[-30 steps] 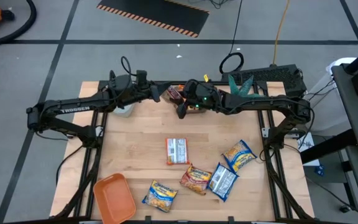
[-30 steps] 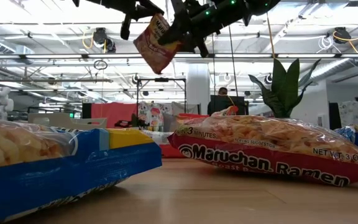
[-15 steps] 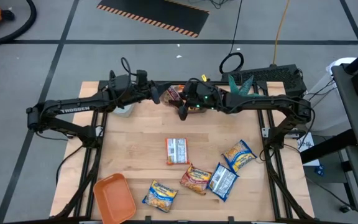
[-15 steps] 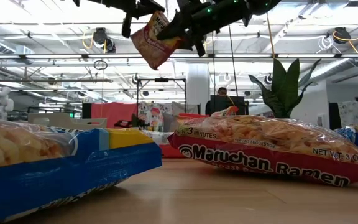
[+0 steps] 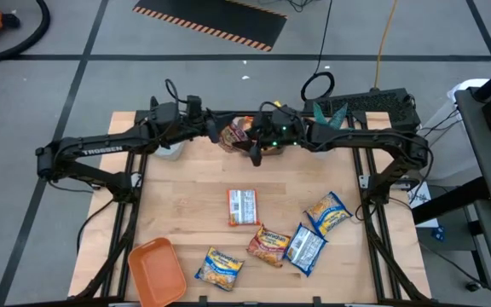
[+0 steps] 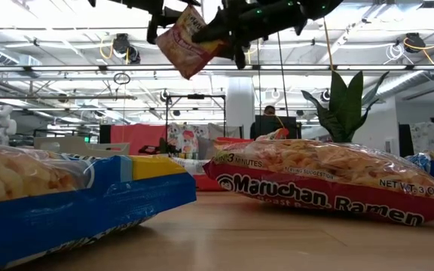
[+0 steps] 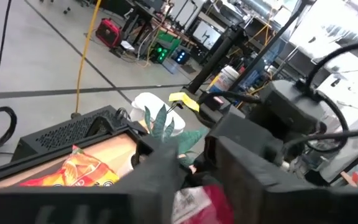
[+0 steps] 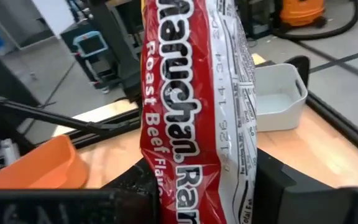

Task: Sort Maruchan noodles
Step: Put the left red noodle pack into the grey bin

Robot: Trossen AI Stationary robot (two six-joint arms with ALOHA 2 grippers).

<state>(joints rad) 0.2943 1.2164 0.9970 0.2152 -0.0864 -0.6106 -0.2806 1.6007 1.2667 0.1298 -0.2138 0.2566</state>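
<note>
A red packet (image 6: 189,41) is held aloft at the top centre of the high view, clamped by the right hand (image 5: 254,147); the left hand (image 5: 220,132) sits just beside it, its grip not discernible. The crinkly film could slip if both hands pull, dropping it at the far edge, away from the five packets (image 5: 271,243) lying on the table (image 5: 194,183) at lower centre and right.

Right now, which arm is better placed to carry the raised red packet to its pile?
Right. The right claw is shut on the red packet, holding it clear above the table. The left claw sits close beside it.
</note>
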